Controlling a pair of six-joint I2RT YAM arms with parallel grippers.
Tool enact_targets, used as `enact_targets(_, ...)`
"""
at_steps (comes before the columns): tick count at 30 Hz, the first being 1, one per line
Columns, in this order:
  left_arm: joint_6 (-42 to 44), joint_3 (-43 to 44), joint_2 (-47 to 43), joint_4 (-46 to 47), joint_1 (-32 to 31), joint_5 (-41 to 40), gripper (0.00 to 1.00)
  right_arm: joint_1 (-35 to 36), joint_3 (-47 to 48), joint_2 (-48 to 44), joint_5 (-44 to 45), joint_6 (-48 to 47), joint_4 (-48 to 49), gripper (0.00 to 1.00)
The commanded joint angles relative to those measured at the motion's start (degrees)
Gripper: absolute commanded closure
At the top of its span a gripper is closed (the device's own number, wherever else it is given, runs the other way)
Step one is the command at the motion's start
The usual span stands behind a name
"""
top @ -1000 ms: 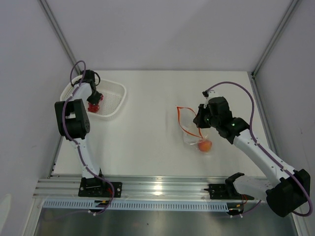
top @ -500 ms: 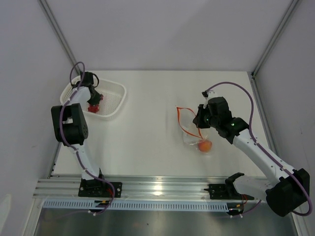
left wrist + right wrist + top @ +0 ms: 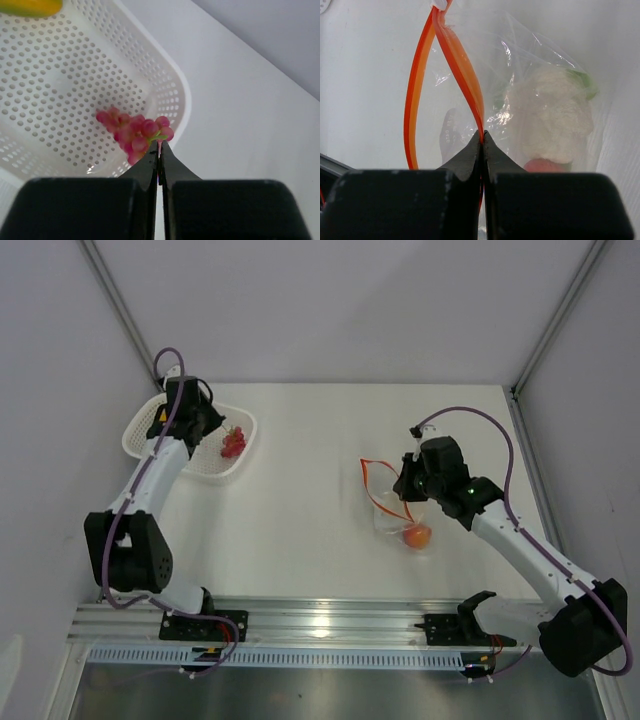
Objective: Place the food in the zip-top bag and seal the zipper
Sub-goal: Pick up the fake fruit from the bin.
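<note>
One grape bunch [image 3: 134, 132] — pinched at tips of left end effector [image 3: 159, 145].

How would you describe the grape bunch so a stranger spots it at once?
Find the white mesh basket at the far left corner of the table. At its right end, pinched by the left gripper, is the grape bunch: a knobbly pinkish-red cluster, unlike the yellow fruit also in the basket.

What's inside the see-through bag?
A white-and-green vegetable piece and a red-orange fruit next to it. The right fingers cover part of the bag, so anything there is hidden.
</note>
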Motion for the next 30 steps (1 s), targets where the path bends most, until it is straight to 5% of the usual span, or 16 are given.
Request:
enact_targets(1, 1.60, -0.76, -6.08, 1.03, -1.07, 0.63, 0.99, -0.30, 1.73, -1.68, 1.30, 0.47, -0.95, 1.00)
enact_targets(8, 0.54, -1.11, -17.66, -0.73, -4.14, 4.40, 1.00, -0.30, 1.55, -2.30, 1.30, 1.61, -1.22, 1.00)
enact_targets(18, -1.21, 3.11, -29.19, -4.16, -16.70, 10.47, 0.99, -0.39, 3.84, -2.56, -0.28, 2.84, -2.71, 1.00)
enact_targets(30, -10.35, 1.35, -29.47, 2.34, -33.49, 19.62, 0.99, 2.51, 3.66, -2.91, -1.16, 6.00, -3.50, 1.00)
